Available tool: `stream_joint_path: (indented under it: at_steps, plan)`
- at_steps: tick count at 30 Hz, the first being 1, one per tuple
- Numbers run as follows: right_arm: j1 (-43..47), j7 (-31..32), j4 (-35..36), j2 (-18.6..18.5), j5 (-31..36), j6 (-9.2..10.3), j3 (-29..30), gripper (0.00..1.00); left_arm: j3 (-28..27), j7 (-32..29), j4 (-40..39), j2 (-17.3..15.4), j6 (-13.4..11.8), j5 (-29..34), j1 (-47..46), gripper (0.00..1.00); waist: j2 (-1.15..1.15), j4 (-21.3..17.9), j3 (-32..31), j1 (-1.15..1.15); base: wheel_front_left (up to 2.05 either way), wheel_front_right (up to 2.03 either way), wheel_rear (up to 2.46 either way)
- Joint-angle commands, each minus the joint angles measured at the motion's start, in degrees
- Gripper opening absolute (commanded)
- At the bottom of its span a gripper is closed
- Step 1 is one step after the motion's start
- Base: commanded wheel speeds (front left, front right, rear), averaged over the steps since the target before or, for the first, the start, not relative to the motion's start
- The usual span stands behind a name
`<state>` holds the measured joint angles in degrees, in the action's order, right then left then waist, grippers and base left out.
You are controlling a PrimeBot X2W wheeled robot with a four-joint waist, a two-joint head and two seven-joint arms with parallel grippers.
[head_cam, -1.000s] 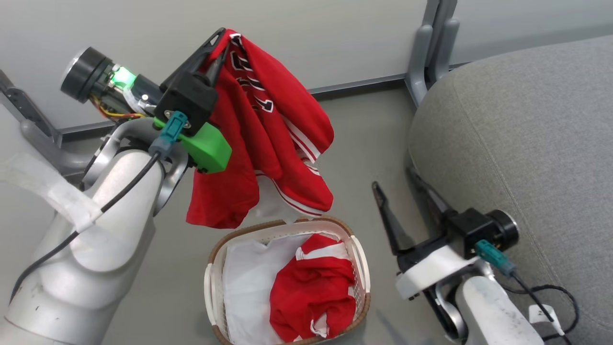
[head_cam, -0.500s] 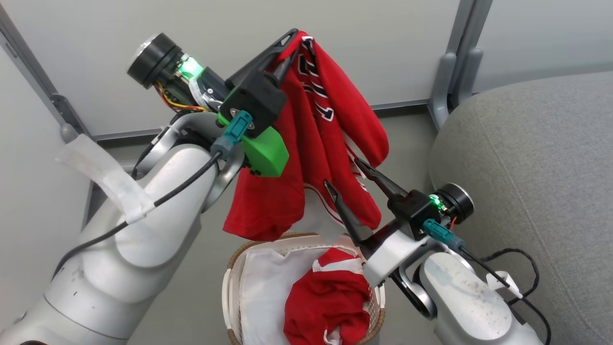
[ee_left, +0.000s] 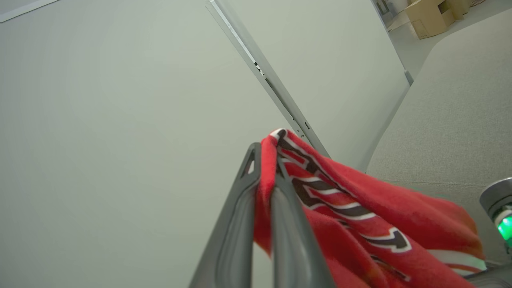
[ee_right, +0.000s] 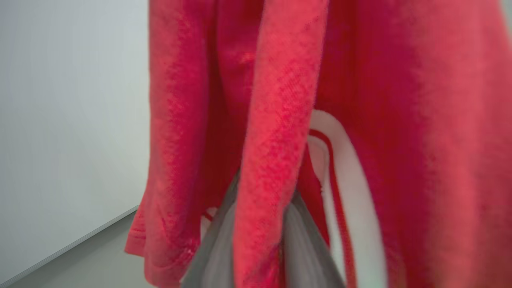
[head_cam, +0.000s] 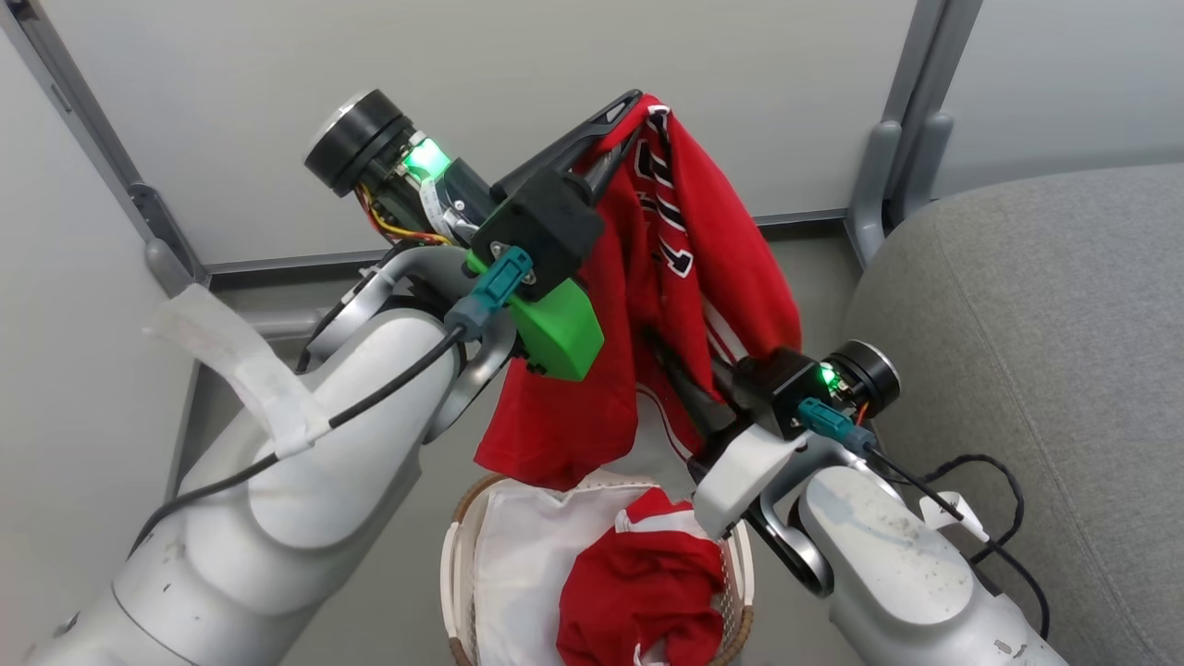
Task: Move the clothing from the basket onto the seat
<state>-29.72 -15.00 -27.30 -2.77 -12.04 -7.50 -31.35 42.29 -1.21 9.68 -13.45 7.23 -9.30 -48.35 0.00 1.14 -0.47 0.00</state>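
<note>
A red jersey [head_cam: 703, 268] with white trim and dark lettering hangs in the air above the basket [head_cam: 455, 555]. My left gripper [head_cam: 634, 111] is shut on its top edge; the left wrist view shows the cloth [ee_left: 360, 208] pinched between that gripper's [ee_left: 266, 154] fingers. My right gripper [head_cam: 668, 365] reaches into the hanging cloth lower down, and in its wrist view a red fold [ee_right: 276, 132] runs between the narrowed fingers [ee_right: 216, 248]. Another red jersey [head_cam: 647, 592] lies crumpled in the basket. The grey seat [head_cam: 1027, 314] is on the right.
A white sheet [head_cam: 523, 564] lines the left half of the basket. Grey wall panels with metal posts [head_cam: 888, 166] stand behind, above the grey floor [head_cam: 388, 527]. A black cable [head_cam: 990, 481] trails from my right arm beside the seat.
The head camera has shifted. My right gripper rose from beside the seat to the hanging jersey and narrowed on a fold of it. The left gripper has kept its hold.
</note>
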Motion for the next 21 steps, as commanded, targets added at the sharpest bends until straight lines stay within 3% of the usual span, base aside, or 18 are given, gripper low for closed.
stream_joint_path:
  at_steps: [1,7,8,9,10,11,21]
  plan:
    - [-0.57,-0.28,0.01,-0.22,-0.35,0.02,0.01,0.00,-0.49,-0.16,0.00,-0.64,-0.46,-0.33,1.39,0.00,0.00,-0.17,0.02,0.00,0.00,0.00,0.00]
    - [-0.82,-0.28,1.70,-0.21,-0.02,0.02,0.64,0.00,-1.94,0.37,1.48,-2.13,-2.02,-2.34,4.22,0.04,0.00,-1.01,0.13,0.00,0.00,0.00,0.00]
    - [-0.73,-0.28,1.99,-0.21,0.20,0.02,0.80,0.00,-2.30,0.66,1.87,-2.45,-2.33,-2.74,4.86,0.35,0.00,-1.18,0.15,0.00,0.00,0.00,0.00]
    - [-0.62,-0.28,2.19,-0.22,0.39,0.02,1.05,0.00,-2.60,0.98,2.23,-2.75,-2.69,-2.97,5.42,0.48,0.00,-1.29,0.17,0.00,0.00,0.00,0.00]
    - [-0.46,-0.28,2.46,-0.23,0.56,0.02,1.40,0.00,-2.96,1.42,2.63,-3.12,-3.33,-3.12,6.15,0.95,0.00,-1.43,0.20,0.00,0.00,0.00,0.00]
    - [-0.30,-0.28,2.61,-0.21,0.75,0.02,1.76,0.00,-3.26,1.89,2.92,-3.24,-3.88,-3.36,6.85,1.00,0.00,-1.53,0.22,0.00,0.00,0.00,0.00]
    - [1.83,-0.28,2.72,-0.22,3.77,0.02,8.17,0.00,-5.72,7.37,4.89,-3.36,-7.65,-7.84,17.31,1.00,0.00,-2.06,0.42,0.00,0.00,0.00,0.00]
